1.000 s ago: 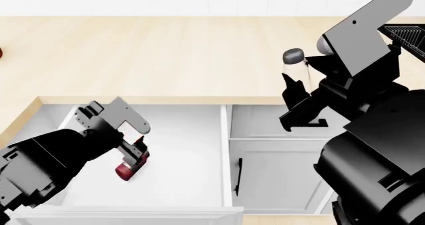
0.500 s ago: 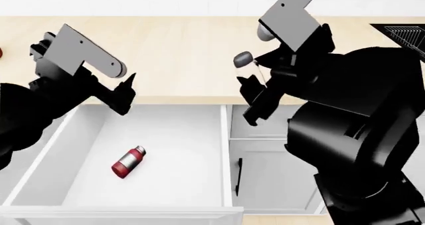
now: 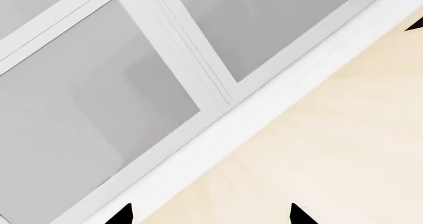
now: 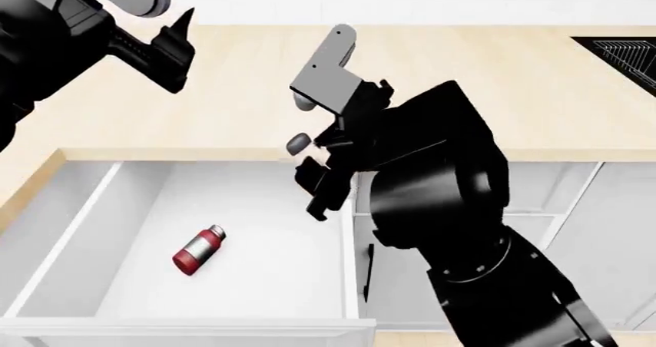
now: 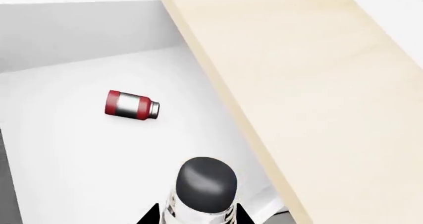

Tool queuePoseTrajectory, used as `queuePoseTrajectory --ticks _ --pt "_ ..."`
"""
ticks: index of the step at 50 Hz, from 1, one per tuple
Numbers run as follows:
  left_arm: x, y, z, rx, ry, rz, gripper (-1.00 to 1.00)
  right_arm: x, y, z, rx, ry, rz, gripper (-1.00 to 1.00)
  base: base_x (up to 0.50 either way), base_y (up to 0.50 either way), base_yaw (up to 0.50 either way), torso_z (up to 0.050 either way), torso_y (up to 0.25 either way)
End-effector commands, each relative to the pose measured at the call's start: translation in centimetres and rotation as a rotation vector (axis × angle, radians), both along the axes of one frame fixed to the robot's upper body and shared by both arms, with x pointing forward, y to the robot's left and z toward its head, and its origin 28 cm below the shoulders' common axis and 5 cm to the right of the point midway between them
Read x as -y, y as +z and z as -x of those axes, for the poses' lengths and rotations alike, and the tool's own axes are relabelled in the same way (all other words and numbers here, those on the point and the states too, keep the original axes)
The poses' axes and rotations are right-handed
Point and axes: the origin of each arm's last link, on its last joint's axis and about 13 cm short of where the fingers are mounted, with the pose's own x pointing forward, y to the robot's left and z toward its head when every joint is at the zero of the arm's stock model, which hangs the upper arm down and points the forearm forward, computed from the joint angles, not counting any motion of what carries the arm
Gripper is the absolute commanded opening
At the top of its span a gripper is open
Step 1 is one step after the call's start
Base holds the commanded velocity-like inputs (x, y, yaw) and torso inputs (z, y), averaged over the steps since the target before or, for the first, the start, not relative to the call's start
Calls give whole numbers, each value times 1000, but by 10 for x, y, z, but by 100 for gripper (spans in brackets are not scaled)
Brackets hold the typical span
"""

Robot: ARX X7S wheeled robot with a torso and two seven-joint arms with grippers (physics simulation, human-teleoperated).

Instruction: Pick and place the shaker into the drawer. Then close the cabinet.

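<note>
The right gripper (image 4: pixel 319 180) is closed around a clear shaker with a dark grey cap (image 5: pixel 206 180), just above the drawer's (image 4: pixel 349 232) right wall. The left gripper (image 4: pixel 177 51), jaws spread and empty, hangs over the wooden countertop (image 4: pixel 236 109). The red shaker (image 4: pixel 197 249) lies on its side on the drawer floor, well apart from every wall.

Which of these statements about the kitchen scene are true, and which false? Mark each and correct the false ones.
1. The red shaker lies on its side inside the drawer. True.
2. The drawer is shut. False: it is pulled out.
3. The right end effector holds the clear shaker with a dark cap. True.
4. The left end effector grips the red shaker. False: it is up over the counter, apart from it.
</note>
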Motion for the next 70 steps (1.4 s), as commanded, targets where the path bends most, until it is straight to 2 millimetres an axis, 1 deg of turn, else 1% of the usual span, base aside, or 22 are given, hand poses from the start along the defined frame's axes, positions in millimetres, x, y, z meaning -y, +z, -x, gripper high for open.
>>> queuePoseTrajectory --ticks 1,6,14,18,23,32,44,51,52,55,59,61,64,68,70 --pt "2 5 3 20 -7 -7 100 -24 -42 -24 -103 28 15 -100 0 0 0 0 0" --pt "2 2 3 13 -6 -10 100 -28 -69 -36 -169 -12 24 -100 0 0 0 0 0" --pt "0 0 3 0 4 -17 100 -31 -104 -47 -242 -46 37 -100 0 0 0 0 0" --pt "-2 -1 3 -6 8 -22 100 -32 -117 -52 -263 -55 38 -100 0 0 0 0 0" --pt "-4 -3 4 -13 15 -24 100 -36 -129 -56 -283 -52 34 -100 0 0 0 0 0" --pt "-5 -5 6 -22 15 -17 100 -42 -147 -51 -310 -43 38 -100 0 0 0 0 0" --pt "-5 -10 9 -32 11 -12 100 -46 -164 -42 -334 -19 87 -100 0 0 0 0 0" --pt "-5 -14 9 -38 6 -15 100 -47 -168 -39 -343 -9 108 -100 0 0 0 0 0" --pt "-6 -14 8 -39 6 -18 100 -47 -166 -40 -335 -6 101 100 0 0 0 0 0" --pt "-6 -14 8 -39 8 -21 100 -50 -157 -43 -301 -10 71 100 0 0 0 0 0" --pt "-6 -13 9 -30 4 -15 100 -52 -132 -53 -232 -35 -13 100 0 0 0 0 3" --pt "-5 -14 9 -29 2 -12 100 -49 -113 -53 -177 -39 -75 100 0 0 0 0 0" --pt "-3 -15 10 -30 -5 -9 100 -43 -85 -44 -78 -13 -133 100 0 0 0 0 0" --pt "0 -15 10 -31 -13 -7 100 -30 -55 -41 26 -47 -187 100 0 0 0 0 0" --pt "2 -13 11 -29 -17 -7 100 -20 -34 -43 90 -83 -214 100 0 0 0 0 0"
